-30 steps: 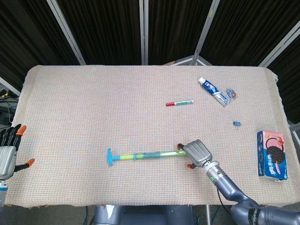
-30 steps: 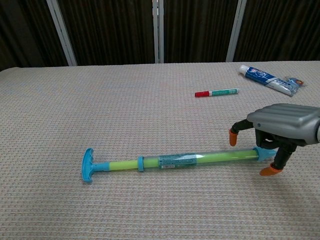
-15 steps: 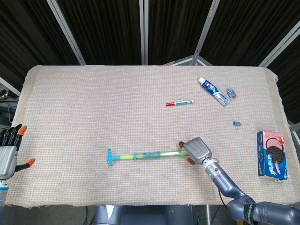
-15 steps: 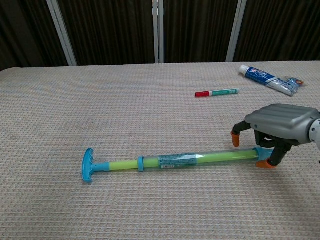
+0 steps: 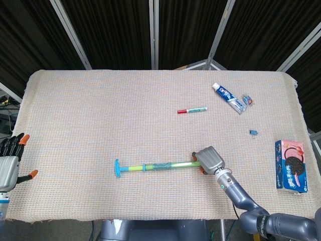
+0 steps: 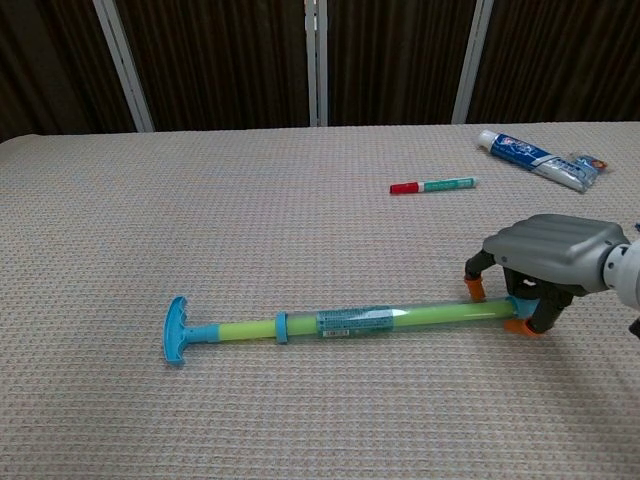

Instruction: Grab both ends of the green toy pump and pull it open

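Fingers [image 6: 477,288] of the right hand [image 6: 545,262] straddle the green toy pump [image 6: 340,322], grasp unclear, on the woven tablecloth [image 6: 300,200].

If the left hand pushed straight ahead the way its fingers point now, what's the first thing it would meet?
Probably nothing: the left hand sits off the table's left edge, fingers pointing up the frame, alongside that edge. The green toy pump lies far to its right, out of that line. Depth is uncertain.

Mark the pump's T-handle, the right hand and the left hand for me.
pump's T-handle [image 6: 176,330], chest view, on the blue crossbar.
right hand [image 6: 550,250], chest view, on the grey back of the hand.
left hand [image 5: 8,163], head view, on the palm at the table's edge.
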Available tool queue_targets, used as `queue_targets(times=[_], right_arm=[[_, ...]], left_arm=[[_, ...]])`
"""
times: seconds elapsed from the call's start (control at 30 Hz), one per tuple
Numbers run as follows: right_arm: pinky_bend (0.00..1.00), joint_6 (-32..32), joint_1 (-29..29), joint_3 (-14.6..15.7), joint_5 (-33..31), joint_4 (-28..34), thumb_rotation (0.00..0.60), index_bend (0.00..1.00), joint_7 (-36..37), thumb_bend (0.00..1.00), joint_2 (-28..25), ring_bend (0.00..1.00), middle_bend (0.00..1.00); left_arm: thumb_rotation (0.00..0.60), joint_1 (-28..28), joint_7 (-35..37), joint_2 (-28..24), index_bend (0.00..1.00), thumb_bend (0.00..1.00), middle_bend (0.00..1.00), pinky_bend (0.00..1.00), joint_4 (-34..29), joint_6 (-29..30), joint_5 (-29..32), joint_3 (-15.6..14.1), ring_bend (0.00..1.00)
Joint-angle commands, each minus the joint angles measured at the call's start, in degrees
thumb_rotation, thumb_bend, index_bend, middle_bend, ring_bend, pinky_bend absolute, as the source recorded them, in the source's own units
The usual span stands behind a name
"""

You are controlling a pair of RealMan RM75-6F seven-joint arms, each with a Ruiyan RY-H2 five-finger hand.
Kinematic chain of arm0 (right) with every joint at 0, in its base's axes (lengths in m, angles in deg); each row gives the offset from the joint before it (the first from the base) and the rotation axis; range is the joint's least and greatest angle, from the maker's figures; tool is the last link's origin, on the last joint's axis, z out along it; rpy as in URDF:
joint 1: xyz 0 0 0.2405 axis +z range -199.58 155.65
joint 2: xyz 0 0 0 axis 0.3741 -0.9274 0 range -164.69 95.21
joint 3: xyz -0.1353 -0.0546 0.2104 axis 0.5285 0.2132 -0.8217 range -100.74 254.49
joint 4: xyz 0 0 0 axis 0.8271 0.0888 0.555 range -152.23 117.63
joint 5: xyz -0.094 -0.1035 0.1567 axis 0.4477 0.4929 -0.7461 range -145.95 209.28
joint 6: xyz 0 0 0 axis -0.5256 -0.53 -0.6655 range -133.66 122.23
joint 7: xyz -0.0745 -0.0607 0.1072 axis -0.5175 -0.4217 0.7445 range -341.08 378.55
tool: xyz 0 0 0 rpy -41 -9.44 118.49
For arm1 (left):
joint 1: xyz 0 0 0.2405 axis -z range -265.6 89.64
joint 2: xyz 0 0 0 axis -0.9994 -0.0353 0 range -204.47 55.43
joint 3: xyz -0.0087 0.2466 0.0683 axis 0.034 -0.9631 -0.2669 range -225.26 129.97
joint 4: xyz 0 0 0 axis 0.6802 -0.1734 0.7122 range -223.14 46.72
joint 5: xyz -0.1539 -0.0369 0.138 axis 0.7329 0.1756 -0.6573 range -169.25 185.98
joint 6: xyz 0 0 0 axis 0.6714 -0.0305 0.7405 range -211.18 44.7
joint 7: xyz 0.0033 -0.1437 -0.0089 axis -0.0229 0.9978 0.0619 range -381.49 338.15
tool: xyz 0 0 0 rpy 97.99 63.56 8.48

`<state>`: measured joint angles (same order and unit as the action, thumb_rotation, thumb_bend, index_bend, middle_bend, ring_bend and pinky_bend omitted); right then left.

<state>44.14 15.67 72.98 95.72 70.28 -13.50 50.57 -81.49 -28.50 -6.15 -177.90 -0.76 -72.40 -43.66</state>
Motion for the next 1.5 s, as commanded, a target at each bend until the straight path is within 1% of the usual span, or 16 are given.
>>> queue_targets(times=[0.03,0.1,0.17,0.2,0.23,0.27,0.3,0.33,0.43,0.5,0.6,0.7,0.87,1.1,1.3,1.5], right_arm=[[1.00,0.09,-0.03,-0.02,-0.30,0.12,0.600,0.58,0.76,0.35,0.02,1.00,0.99],[1.00,0.29,-0.15,-0.16,-0.65,0.46,0.600,0.61,1.55,0.38,-0.16,1.00,0.99],[1.00,0.41,-0.33,-0.38,-1.42,1.10,0.600,0.61,2.44,0.39,-0.47,1.00,0.99],[1.00,0.42,-0.43,-0.54,-2.03,1.56,0.600,0.62,2.90,0.40,-0.68,1.00,0.99],[1.00,0.41,-0.54,-0.73,-3.00,2.22,0.600,0.62,3.38,0.40,-0.95,1.00,0.99],[1.00,0.41,-0.60,-0.88,-3.85,2.78,0.600,0.62,3.61,0.41,-1.14,1.00,0.99],[1.00,0.46,-0.64,-1.03,-4.81,3.39,0.600,0.63,3.71,0.42,-1.34,1.00,0.99],[1.00,0.59,-0.64,-1.23,-6.20,4.25,0.600,0.63,3.59,0.43,-1.58,1.00,0.99],[1.00,1.24,-0.50,-1.66,-9.48,6.27,0.600,0.64,2.86,0.44,-1.99,1.00,0.99],[1.00,1.72,-0.28,-1.97,-11.83,7.66,0.600,0.64,2.28,0.45,-2.24,1.00,0.99],[1.00,2.43,0.28,-2.56,-15.83,9.84,0.600,0.64,1.52,0.45,-2.54,1.00,0.99],[1.00,3.13,1.14,-3.51,-20.95,12.08,0.600,0.64,1.06,0.45,-2.86,1.00,0.99],[1.00,3.79,2.52,-3.57,-24.50,13.24,0.600,0.64,0.05,0.46,-3.34,1.00,0.99],[1.00,4.47,3.29,-2.83,-25.05,13.21,0.600,0.64,-0.02,0.46,-3.42,1.00,0.99],[1.00,5.34,3.56,-1.58,-23.40,12.57,0.600,0.65,-0.09,0.46,-2.91,1.00,0.99],[1.00,6.10,3.64,-0.76,-22.01,11.75,0.600,0.65,0.08,0.46,-2.19,1.00,0.99]], left_arm=[[0.600,0.16,-0.14,0.13,0.00,0.00,0.00,0.00,0.12,-0.33,0.00,-0.09,0.00],[0.600,0.41,-0.43,0.32,0.00,0.00,0.00,0.00,0.14,-0.82,0.07,-0.15,0.00],[0.600,0.88,-0.69,0.59,0.00,0.00,0.09,0.06,-0.28,-1.55,0.01,-0.20,0.09],[0.600,1.24,-0.76,0.85,0.00,0.00,0.21,0.18,-0.43,-1.73,-0.37,-0.13,0.21],[0.600,1.88,-0.74,1.32,0.00,0.00,0.35,0.34,-0.54,-2.09,-1.23,-0.14,0.35],[0.600,2.48,-0.73,1.71,0.01,0.00,0.43,0.45,-0.66,-2.59,-1.96,-0.22,0.44],[0.600,3.22,-0.89,2.11,0.04,0.00,0.53,0.58,-0.74,-3.18,-2.79,-0.29,0.54],[0.600,4.36,-1.28,2.67,0.09,0.00,0.61,0.69,-0.86,-4.14,-3.95,-0.34,0.62],[0.600,7.03,-2.80,4.18,0.24,0.03,0.76,0.88,-1.64,-6.69,-5.85,-0.31,0.75],[0.600,8.85,-4.76,5.28,0.30,0.09,0.80,0.93,-2.22,-8.63,-6.55,-0.17,0.78],[0.600,11.95,-7.43,7.30,0.34,0.15,0.82,0.96,-3.50,-12.55,-6.87,0.06,0.80],[0.600,15.44,-10.73,10.25,0.35,0.18,0.83,0.97,-4.85,-17.72,-5.37,0.59,0.81],[0.600,18.38,-13.61,14.03,0.37,0.22,0.83,1.00,-5.17,-21.39,-2.54,1.47,0.81],[0.600,20.71,-16.03,18.73,0.37,0.23,0.83,1.00,-3.40,-22.87,-0.59,2.04,0.81],[0.600,21.79,-16.84,22.29,0.37,0.23,0.83,1.00,-0.39,-21.71,-0.65,2.18,0.81],[0.600,22.70,-16.52,24.37,0.38,0.29,0.83,1.00,1.90,-22.91,1.63,2.14,0.81]])
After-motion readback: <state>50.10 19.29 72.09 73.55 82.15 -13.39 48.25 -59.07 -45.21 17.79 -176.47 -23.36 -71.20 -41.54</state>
